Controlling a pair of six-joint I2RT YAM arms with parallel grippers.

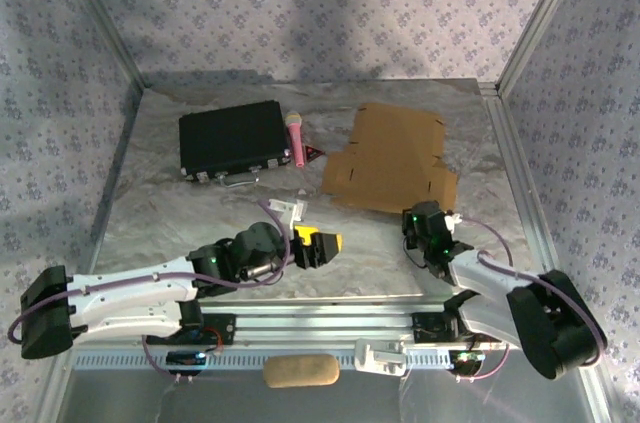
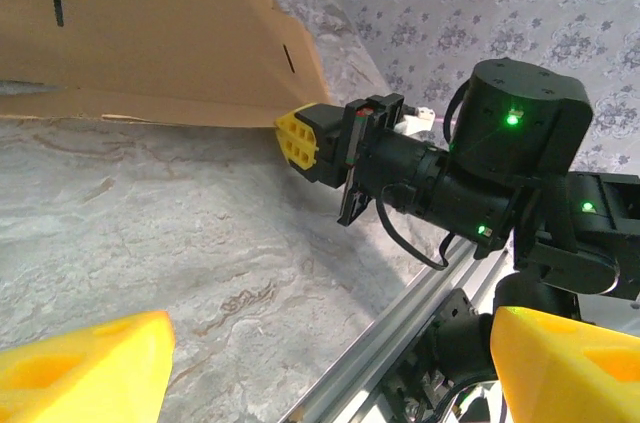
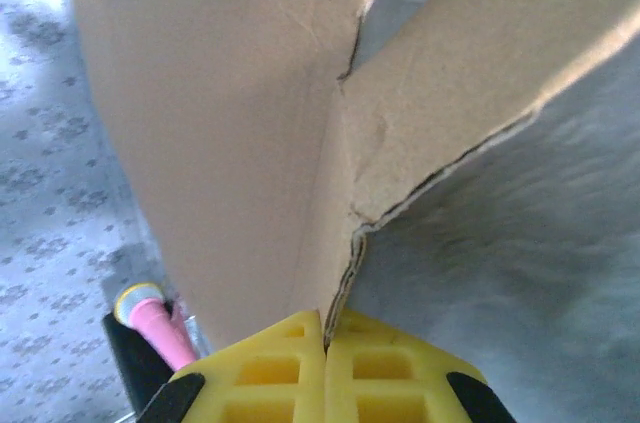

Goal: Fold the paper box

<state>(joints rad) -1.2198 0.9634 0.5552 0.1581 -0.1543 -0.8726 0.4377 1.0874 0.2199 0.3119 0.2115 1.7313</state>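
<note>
Marbled tabletop [image 1: 200, 223] carries the paper box [image 1: 392, 158] at the far right, lying mostly flat. Right claw [image 3: 325, 343] is closed on its near edge, apparently to raise a flap along the crease; that arm reaches low and forward. Left claw [image 1: 322, 245], fingers wide apart and holding nothing, hovers high near the middle, pointing right, probably ready to assist.

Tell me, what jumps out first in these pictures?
The big tan paper box lies unfolded at the table's far right, and the right gripper pinches its near edge between yellow fingers. The left gripper sits open near the middle of the table. At the far left, a pink microphone lies right beside a black case.
</note>
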